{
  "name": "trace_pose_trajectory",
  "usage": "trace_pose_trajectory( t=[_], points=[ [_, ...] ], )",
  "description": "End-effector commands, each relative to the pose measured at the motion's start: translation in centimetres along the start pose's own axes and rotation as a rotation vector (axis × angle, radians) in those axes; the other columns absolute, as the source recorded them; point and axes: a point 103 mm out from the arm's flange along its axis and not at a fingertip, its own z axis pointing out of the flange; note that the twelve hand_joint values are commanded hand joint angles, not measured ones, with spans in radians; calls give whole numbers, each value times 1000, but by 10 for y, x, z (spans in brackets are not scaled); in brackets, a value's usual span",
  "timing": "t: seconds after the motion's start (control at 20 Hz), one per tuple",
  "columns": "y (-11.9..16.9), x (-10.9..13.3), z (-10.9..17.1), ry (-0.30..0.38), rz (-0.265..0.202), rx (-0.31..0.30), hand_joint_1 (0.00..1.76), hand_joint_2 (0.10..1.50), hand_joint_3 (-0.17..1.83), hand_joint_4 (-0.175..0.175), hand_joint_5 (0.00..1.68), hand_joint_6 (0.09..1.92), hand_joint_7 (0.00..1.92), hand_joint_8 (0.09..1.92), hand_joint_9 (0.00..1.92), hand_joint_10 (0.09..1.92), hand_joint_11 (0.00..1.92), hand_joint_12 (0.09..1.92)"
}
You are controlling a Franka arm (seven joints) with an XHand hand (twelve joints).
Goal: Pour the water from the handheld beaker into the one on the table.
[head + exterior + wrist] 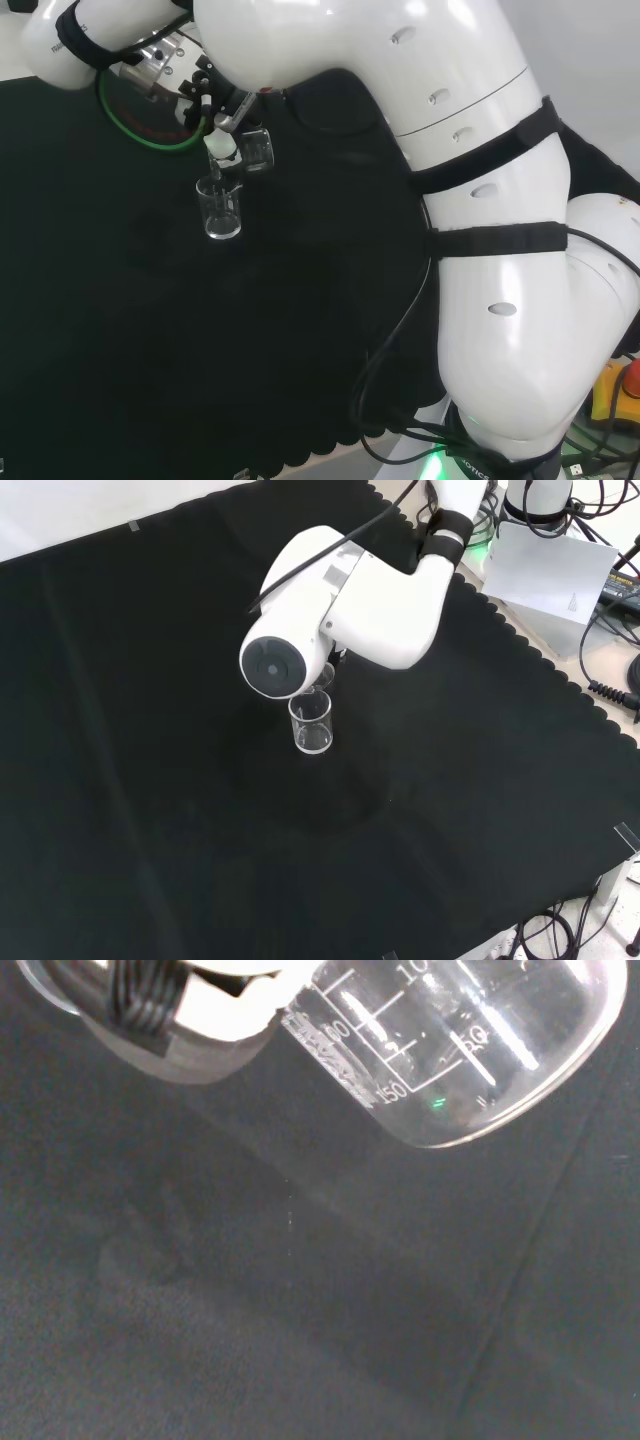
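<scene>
Head view: the hand (222, 128), black and white, is seen above the black cloth (120, 330), its fingers closed around a clear glass beaker (256, 150) that is held tilted. Directly below the hand, a second clear beaker (220, 209) stands upright on the cloth, close beneath the held one. A loop of green cable (150, 135) is seen behind the hand. In the front view the standing beaker (312, 724) is seen just below the arm's white link (340, 605) with its round grey cap. In the wrist view the held beaker (460, 1050) is shown tipped, with printed graduation marks on its wall, beside a white part of the hand (215, 1015).
</scene>
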Motion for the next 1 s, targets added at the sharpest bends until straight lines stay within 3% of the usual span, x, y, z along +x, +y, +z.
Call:
trace_pose_trajectory(
  t=[0.05,0.4,1.0],
  points=[
    [0,-4,3,22,0,-15,1284,1113,-175,-114,1047,850,1265,752,1362,989,1116,823],
    [0,-7,5,75,-17,-49,1284,1113,-175,-114,1048,850,1266,751,1363,988,1117,822],
    [-5,-28,15,254,-53,-223,1283,1113,-175,-110,1048,852,1266,748,1363,983,1118,821]
  ],
)
